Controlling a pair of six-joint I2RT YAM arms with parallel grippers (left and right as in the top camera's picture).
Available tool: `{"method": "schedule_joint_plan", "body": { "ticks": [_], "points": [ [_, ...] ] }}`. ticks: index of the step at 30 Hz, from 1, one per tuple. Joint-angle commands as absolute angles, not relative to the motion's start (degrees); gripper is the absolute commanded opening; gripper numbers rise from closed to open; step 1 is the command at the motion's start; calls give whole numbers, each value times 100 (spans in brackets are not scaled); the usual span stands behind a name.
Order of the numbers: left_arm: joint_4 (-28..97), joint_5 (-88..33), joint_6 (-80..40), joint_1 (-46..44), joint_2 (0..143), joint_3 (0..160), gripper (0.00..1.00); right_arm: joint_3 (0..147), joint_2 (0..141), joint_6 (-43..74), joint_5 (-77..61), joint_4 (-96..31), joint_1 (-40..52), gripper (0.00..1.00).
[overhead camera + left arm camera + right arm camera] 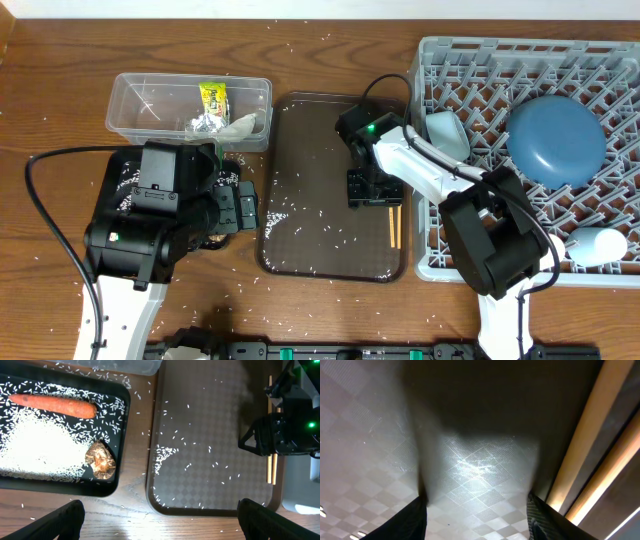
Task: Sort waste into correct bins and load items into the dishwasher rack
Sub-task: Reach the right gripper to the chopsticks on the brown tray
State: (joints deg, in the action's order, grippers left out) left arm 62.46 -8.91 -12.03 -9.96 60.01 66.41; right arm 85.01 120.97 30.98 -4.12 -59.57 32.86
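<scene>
The chopsticks lie on the serving tray at its right edge, just beside the rack. The right gripper hangs low just left of them, fingers apart w/ nothing between, prob. lining up a pick. Left gripper, also apart & empty, hovers betw. black tray & serving tray, out of the way. Print on yellow wrapper in clear tub: unreadable.

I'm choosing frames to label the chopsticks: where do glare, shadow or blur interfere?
Right wrist view: the chopsticks are large and only slightly soft at the right edge, glare sits mid-frame on the brown tray, heavy shadow above. Left wrist view: sharp, mild glare on the tray's near rim. Overhead view: evenly lit, chopsticks small but crisp.
</scene>
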Motion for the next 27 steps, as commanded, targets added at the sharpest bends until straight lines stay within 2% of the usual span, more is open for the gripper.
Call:
{"method": "schedule_joint_plan", "body": {
  "ticks": [1, 21, 27],
  "points": [
    [6254, -945, -1236, -967, 6018, 6667, 98, 8536, 11952, 2908, -401, -5964, 3306, 57],
    [6254, -945, -1236, -967, 6018, 6667, 98, 8495, 11690, 3085, 491, -6001, 3223, 65],
    [6257, -945, -1236, -967, 6018, 6667, 98, 8178, 11734, 3114, 362, -5664, 3277, 63]
  ]
}}
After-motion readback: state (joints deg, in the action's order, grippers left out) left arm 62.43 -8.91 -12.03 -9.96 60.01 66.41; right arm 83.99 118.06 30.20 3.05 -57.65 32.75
